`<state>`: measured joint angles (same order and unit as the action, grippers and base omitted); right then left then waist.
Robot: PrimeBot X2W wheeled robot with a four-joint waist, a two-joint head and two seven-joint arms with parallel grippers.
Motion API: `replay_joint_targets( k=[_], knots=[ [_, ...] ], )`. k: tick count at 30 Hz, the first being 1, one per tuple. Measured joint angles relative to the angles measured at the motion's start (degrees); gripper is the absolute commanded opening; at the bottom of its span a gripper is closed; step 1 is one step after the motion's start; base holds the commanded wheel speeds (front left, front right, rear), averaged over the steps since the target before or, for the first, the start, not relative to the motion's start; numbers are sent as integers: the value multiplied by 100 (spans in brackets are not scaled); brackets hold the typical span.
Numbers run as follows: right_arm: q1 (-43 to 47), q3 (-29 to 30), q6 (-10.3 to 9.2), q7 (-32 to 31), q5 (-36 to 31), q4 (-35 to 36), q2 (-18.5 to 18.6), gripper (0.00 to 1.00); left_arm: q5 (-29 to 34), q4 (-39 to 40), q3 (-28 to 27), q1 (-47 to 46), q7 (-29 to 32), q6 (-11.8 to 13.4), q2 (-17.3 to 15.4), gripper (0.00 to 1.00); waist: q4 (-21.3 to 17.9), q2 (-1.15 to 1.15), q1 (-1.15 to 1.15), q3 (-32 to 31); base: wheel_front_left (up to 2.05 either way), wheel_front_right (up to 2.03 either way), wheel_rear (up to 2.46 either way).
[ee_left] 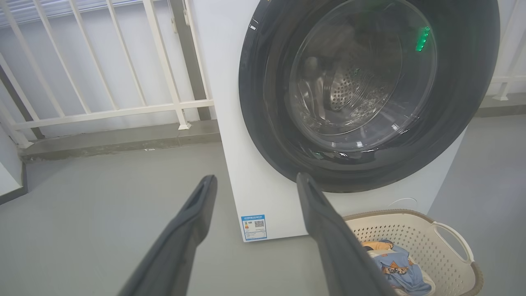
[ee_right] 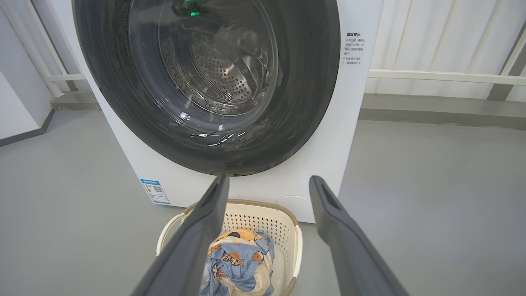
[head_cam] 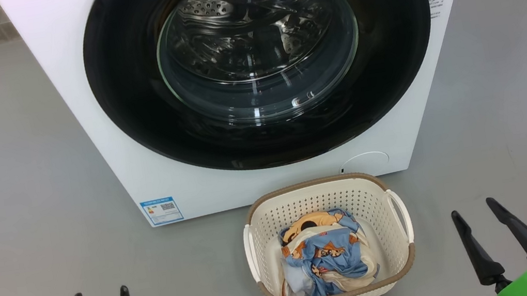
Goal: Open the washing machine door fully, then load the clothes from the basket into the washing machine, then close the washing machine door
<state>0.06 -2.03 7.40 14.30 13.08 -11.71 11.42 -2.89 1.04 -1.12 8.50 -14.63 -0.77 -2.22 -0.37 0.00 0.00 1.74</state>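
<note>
The washing machine stands straight ahead of me, white front towards me. The washing machine door lies shut flat against it, up and forward from both my hands. My first move turns on that. The door is round with no long axis, so I must take it at the rim, and I cannot tell which side carries the catch. The basket sits on the floor just before the machine, below the door's lower edge and between my hands, with the clothes heaped inside. My right gripper reaches slightly further forward, roughly beneath the door's right edge, so I judge it the nearer. My left gripper hangs at the lower left. Both have their fingers spread wide and hold nothing.
</note>
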Motion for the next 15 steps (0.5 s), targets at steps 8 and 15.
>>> replay_joint_targets(
  k=[8, 15],
  knots=[
    [1, 153, 0, 1, -42, 1, -73, 100, -4, -8, -57, 18, 0, 0, 0, 100, -12, 0, 0, 14, 0, 0, 0],
    [1, 162, 0, 1, -42, 15, -73, 100, -44, -11, -64, 48, 0, 1, 0, 100, -14, 0, 0, 47, 0, 0, 0]
  ],
)
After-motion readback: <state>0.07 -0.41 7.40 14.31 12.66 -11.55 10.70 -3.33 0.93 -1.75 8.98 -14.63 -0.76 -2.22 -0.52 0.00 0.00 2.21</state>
